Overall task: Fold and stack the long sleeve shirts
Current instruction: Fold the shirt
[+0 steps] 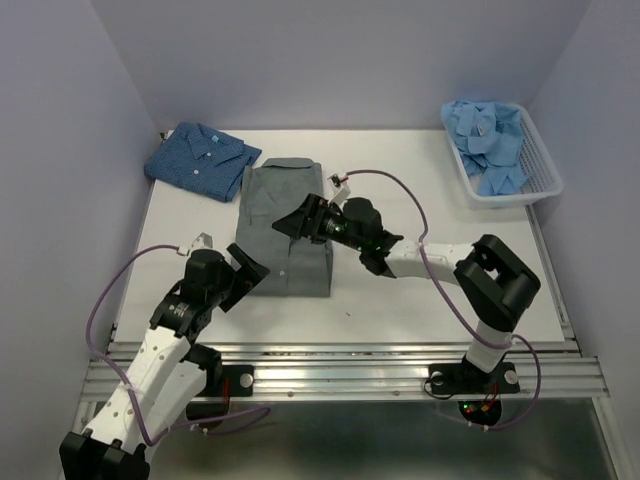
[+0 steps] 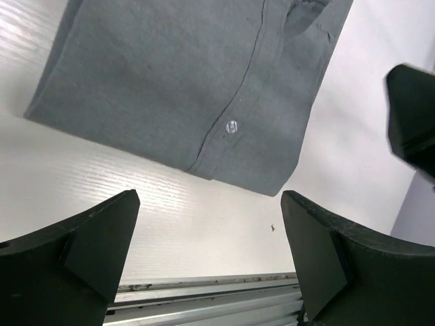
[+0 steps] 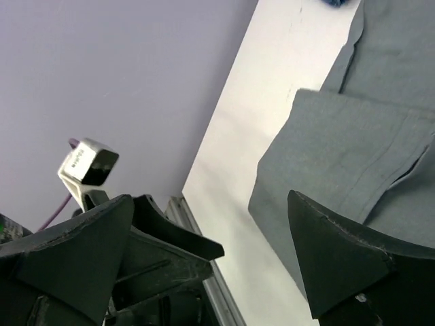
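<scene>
A dark grey shirt lies folded flat in the middle of the table, button placket up. A dark blue patterned shirt lies folded at the back left. Light blue shirts are heaped in the basket at the back right. My left gripper hovers open at the grey shirt's near left corner, nothing between its fingers. My right gripper is open above the grey shirt's middle and points left, holding nothing. The grey shirt's folded edge shows past it.
A white slatted basket stands at the back right corner. Grey walls close in the table on three sides. A metal rail runs along the near edge. The two grippers are close together; the left gripper shows in the right wrist view.
</scene>
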Controlling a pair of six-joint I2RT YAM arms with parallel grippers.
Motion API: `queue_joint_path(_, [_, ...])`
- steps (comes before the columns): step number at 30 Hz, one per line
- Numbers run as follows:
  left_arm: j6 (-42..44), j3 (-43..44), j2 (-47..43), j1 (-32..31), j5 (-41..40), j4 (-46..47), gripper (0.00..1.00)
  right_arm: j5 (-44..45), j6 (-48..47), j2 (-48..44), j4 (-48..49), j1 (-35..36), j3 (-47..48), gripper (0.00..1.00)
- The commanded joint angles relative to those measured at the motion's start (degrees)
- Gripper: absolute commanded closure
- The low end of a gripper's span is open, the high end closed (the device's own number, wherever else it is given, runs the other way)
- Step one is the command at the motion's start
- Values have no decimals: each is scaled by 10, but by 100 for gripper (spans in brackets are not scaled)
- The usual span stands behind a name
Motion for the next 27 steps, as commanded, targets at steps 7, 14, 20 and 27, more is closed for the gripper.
queue_joint_path(7, [-132,-172,-12,-6,137,169,1,13,-150,-42,-219,-96,62,0])
queue_joint_path(14, [-255,-213,-7,-100,44,262,1,6,-211,-50,-279,-123,114,0])
queue_joint_path(20, [-289,-178,110,-122,-7,262,11,-12,-217,-61,-283,-141,112,0])
queue_joint_path(27, [-314,-130,261,-137,-83,256,23,-8,-214,-76,-285,-157,108,0])
